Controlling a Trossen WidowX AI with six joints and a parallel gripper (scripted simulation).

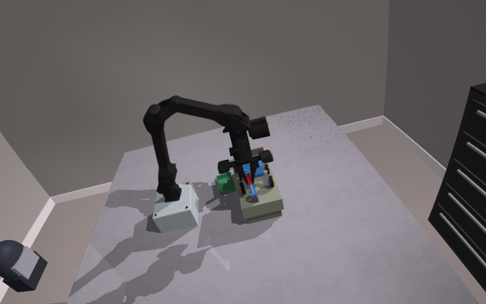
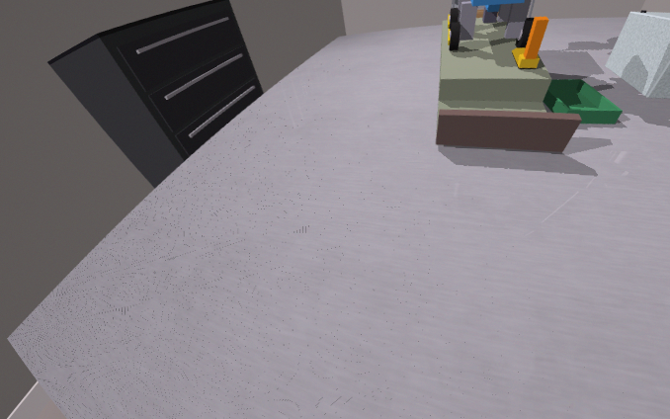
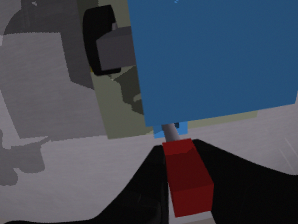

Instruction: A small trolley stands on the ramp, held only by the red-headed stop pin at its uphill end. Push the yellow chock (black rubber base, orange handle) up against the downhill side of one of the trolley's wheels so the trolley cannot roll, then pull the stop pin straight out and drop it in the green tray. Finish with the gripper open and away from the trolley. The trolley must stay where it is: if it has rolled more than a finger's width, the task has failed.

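My gripper (image 1: 249,182) (image 3: 176,149) is shut on the red head of the stop pin (image 1: 249,178) (image 3: 192,185), at the trolley's uphill end. In the wrist view a short length of the pin's grey shank shows between the head and a light blue part at the edge of the blue deck. The trolley (image 1: 259,172) (image 2: 498,2) (image 3: 215,55) stands on the ramp (image 1: 265,201) (image 2: 494,69). The chock (image 2: 536,40) stands upright on the ramp, its yellow base close against the downhill side of one wheel; contact cannot be told. The green tray (image 1: 226,184) (image 2: 600,118) holds no pin.
A brown board (image 2: 504,130) stands across the ramp's downhill end. The tray lies beside the ramp, between it and the pale block (image 1: 177,211) (image 2: 642,54) under the arm's base. A black drawer cabinet (image 1: 462,186) (image 2: 163,94) stands beyond the table edge.
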